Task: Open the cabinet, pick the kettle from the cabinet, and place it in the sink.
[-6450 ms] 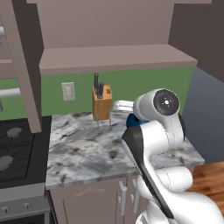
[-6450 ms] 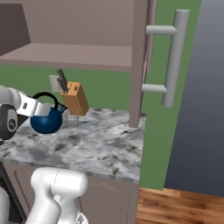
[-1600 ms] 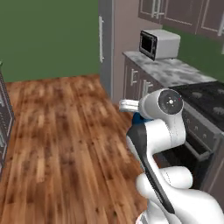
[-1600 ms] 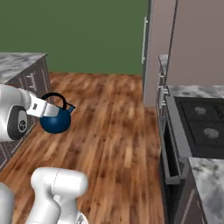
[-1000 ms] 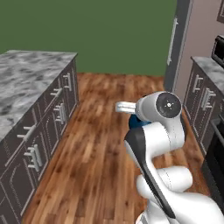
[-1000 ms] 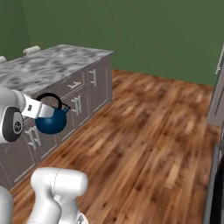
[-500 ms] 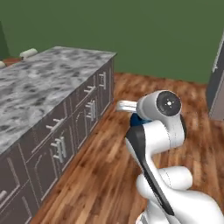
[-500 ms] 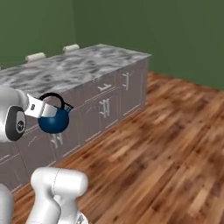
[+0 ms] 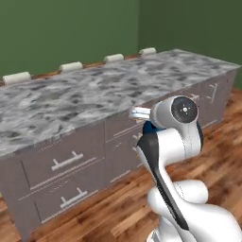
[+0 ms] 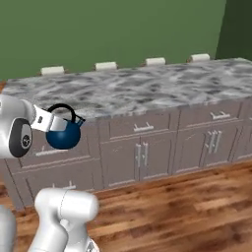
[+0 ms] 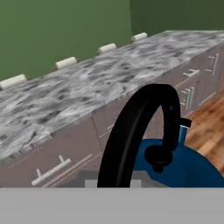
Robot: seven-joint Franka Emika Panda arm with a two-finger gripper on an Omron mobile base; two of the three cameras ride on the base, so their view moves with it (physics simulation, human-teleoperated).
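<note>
- Though the arm hides most of it in the left base view, the blue kettle [image 10: 63,135] hangs clear in the right.
- The gripper [image 10: 49,119] clenches its black arched handle [image 11: 136,127].

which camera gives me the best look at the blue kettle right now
The right base view: the whole kettle hangs clear by its black handle, level with the counter's drawer fronts. The hand view crops it to handle, lid knob and upper body. In the left base view only a blue sliver shows behind the arm.
</note>
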